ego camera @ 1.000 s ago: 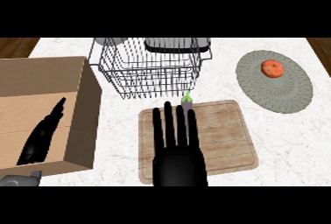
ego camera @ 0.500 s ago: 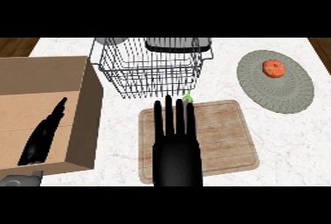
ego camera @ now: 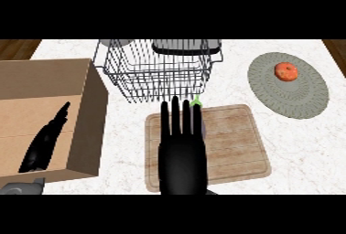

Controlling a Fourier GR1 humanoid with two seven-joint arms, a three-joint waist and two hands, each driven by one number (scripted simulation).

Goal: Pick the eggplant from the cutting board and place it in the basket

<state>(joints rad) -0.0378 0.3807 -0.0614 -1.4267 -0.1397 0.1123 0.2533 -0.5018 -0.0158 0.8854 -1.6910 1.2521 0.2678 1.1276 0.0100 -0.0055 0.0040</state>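
Note:
My right hand (ego camera: 181,155) lies flat over the left part of the wooden cutting board (ego camera: 233,141), fingers straight and pointing at the wire basket (ego camera: 159,68). It covers almost all of the eggplant; only the green stem (ego camera: 196,101) shows by the fingertips, at the board's far edge. A thin purple sliver of the eggplant (ego camera: 202,124) shows along the right side of the fingers. The basket stands just beyond the board. My left hand (ego camera: 42,146) rests open at the far left, over the cardboard box.
A large open cardboard box (ego camera: 88,128) takes up the left side. At the back right a grey round plate (ego camera: 290,98) holds an orange-red fruit (ego camera: 286,71). A grey pot (ego camera: 186,45) sits behind the basket.
My right hand has slid a little forward toward the basket, and its fingers have drawn closer together. The left hand has not moved.

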